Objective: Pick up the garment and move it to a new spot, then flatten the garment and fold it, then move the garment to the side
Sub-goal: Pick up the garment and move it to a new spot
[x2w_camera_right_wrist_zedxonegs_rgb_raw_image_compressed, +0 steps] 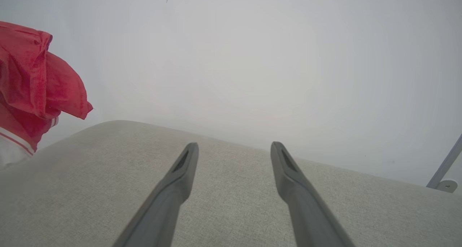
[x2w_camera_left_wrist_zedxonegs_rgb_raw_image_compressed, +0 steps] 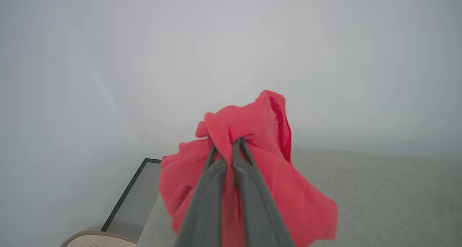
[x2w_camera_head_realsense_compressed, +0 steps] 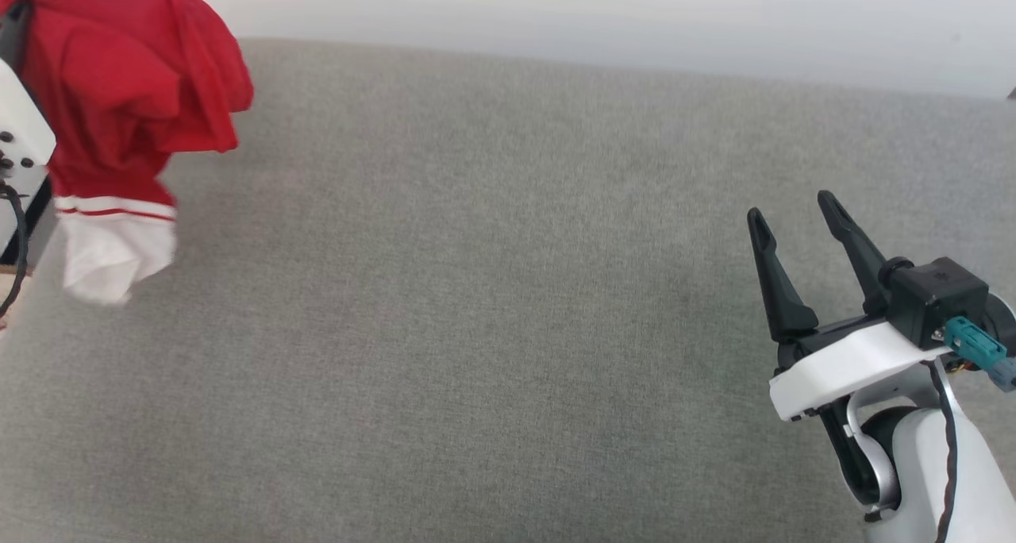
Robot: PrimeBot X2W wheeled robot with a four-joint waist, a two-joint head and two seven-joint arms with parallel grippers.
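Left gripper point(x2w_camera_left_wrist_zedxonegs_rgb_raw_image_compressed: 225, 144), jaws pinched nearly closed on a bunched fold of the garment point(x2w_camera_left_wrist_zedxonegs_rgb_raw_image_compressed: 260, 131), holds the red shirt aloft at the far left end of the grey fabric surface point(x2w_camera_head_realsense_compressed: 476, 289). In the head view the garment point(x2w_camera_head_realsense_compressed: 119, 75) hangs in a crumpled clump, w/ a white sleeve point(x2w_camera_head_realsense_compressed: 111, 249) & its red-striped trim dangling lowest, near the surface's left edge; whether it touches can't be told. Right gripper point(x2w_camera_head_realsense_compressed: 792, 206) sits at the near right, fingers spread wide, nothing between them, well apart from the cloth.

Step in hand, by the look of it: carrying the shirt to a new spot, i.e. the open middle of the surface. Done well, the lift is high enough that the sleeve clears the fabric vs. dragging & twisting. The grip is on a wad, not an edge, so a slow, level carry matters; a jerk could slip the jersey out. Set-down is prob. best sleeve-first, trailing the rest out, so there is less bunching to flatten. The right gripper looks well placed to take a free corner then.
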